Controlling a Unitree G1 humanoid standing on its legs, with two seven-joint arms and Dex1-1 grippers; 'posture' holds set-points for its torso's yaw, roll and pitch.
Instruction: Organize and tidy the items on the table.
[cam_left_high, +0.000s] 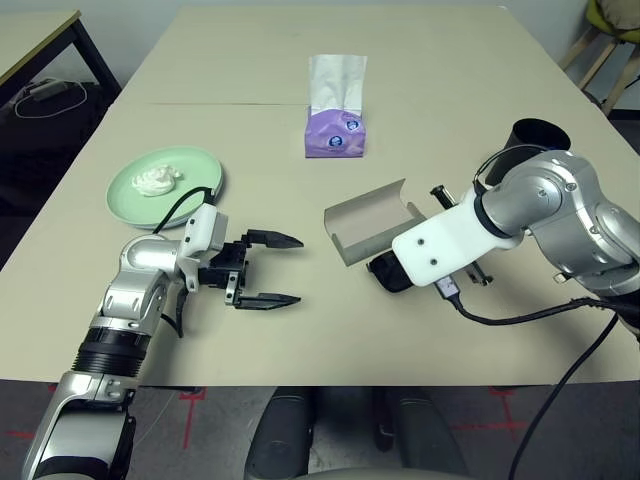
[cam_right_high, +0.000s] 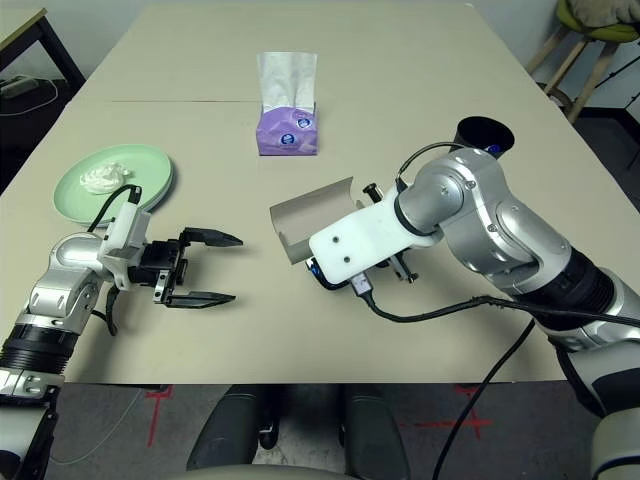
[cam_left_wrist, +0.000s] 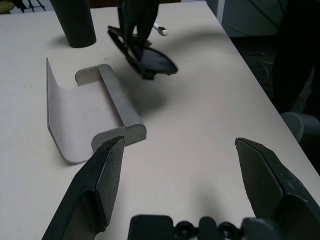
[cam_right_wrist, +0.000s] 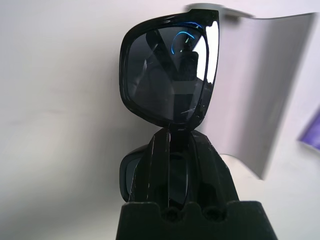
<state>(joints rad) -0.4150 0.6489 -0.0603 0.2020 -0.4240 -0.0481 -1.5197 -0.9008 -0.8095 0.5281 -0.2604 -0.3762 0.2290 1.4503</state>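
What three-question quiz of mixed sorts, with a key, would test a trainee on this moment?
1. True or false: the right gripper is shut on the black sunglasses.
2. What lies on the pale green round plate?
A. a white blue-capped pen
B. a crumpled white tissue wad
C. a black cup
3. Fill in: the grey oblong glasses case lies ____ on the beige table, near the purple tissue box.

Key
1. True: its fingers pinch the frame between the two lenses.
2. B
3. open. The left gripper is open as well, holding nothing.
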